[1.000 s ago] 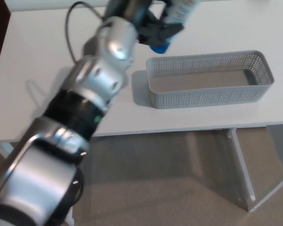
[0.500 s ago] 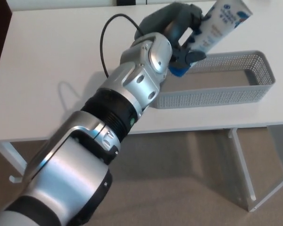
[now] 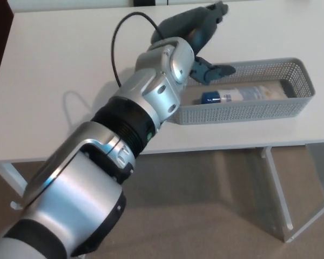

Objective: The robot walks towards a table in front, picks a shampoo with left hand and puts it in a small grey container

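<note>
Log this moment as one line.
shampoo: lying in grey container | left hand: open, above it | right hand: not in view

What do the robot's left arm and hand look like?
The left arm has rounded silver shells with black bands at the joints. A thin black cable loops out near the wrist. The left hand is dark grey and thick-fingered.

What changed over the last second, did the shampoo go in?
The left hand released the white shampoo tube with blue cap, which now lies on its side inside the grey perforated basket. The hand is open over the basket's left end. Basket and white table unmoved.
</note>
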Tool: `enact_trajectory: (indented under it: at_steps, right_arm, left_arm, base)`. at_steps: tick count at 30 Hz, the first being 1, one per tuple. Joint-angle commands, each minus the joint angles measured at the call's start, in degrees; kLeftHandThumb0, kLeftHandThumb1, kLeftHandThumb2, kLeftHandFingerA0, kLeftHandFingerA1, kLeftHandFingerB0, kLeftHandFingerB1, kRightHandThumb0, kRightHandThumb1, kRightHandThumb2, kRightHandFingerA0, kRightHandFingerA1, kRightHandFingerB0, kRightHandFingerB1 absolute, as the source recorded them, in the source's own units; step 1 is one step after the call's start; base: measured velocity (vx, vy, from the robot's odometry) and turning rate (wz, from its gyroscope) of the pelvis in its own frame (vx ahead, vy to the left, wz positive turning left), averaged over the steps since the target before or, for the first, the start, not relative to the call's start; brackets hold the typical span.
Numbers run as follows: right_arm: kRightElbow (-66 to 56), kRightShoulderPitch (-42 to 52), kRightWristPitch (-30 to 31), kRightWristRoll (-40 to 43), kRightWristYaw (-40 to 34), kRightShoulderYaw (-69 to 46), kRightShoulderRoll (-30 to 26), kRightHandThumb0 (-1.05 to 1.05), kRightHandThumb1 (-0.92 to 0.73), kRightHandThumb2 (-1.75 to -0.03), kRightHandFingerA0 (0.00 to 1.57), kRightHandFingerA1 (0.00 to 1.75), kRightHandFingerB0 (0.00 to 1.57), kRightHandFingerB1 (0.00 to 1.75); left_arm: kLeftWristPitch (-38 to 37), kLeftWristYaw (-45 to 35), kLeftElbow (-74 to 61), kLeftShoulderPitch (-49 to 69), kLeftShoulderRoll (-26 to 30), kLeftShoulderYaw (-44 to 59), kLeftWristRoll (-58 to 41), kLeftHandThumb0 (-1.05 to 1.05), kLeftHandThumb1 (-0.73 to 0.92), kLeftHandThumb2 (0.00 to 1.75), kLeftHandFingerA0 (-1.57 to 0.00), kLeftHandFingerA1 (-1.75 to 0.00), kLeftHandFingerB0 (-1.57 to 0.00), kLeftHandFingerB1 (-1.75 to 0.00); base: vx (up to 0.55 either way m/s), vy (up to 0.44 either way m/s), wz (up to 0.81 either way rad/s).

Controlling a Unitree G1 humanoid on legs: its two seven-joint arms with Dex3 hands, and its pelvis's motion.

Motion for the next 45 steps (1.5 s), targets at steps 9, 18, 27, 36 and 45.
enact_trajectory:
  at_steps: [9, 18, 27, 36, 45]
  right_arm:
    - [-0.41, 0.96, 0.28, -0.09, 0.7, 0.39, -0.67, -0.42, -0.79, -0.63, 0.46, 0.4, 0.36, 0.34]
    - [-0.29, 1.7, -0.24, 0.31, 1.18, -0.11, -1.49, -0.42, -0.8, -0.63, 0.44, 0.39, 0.36, 0.34]
    - [0.87, 2.93, -0.68, -0.68, 0.66, 0.62, -2.46, -0.43, -0.8, -0.64, 0.48, 0.42, 0.37, 0.35]
    - [2.84, 2.88, 1.41, -1.07, -1.08, 0.8, -1.91, -0.4, -0.78, -0.63, 0.59, 0.44, 0.44, 0.36]
    - [3.44, 6.53, 0.24, -1.59, -2.17, 1.41, -2.17, -0.4, -0.78, -0.63, 0.54, 0.43, 0.39, 0.36]
  left_arm:
    - [1.11, -3.04, -4.15, 0.48, 3.81, 1.93, 1.52, -0.85, 0.48, 0.87, 0.0, 0.0, 0.0, -0.02]
    - [3.2, -14.94, -46.74, 9.3, 18.02, 6.73, 0.89, -0.78, 0.47, 0.89, 0.0, -0.1, 0.0, -0.12]
    - [1.11, -27.84, -98.55, 48.2, 29.08, 29.9, -20.99, -0.31, 0.29, 0.87, 0.0, -0.49, 0.0, -0.47]
    - [-18.78, -36.83, -103.11, 98.08, 19.92, 50.9, -51.76, -0.43, 0.51, 0.55, -0.49, -0.41, -0.47, -0.37]
    - [-31.93, -47.74, -78.23, 122.92, 16.59, 52.01, -49.68, -0.41, 0.47, 0.55, -0.69, -0.44, -0.61, -0.42]
  base:
    - [0.0, 0.0, 0.0]
    - [0.0, 0.0, 0.0]
    - [0.0, 0.0, 0.0]
    - [0.0, 0.0, 0.0]
    - [0.0, 0.0, 0.0]
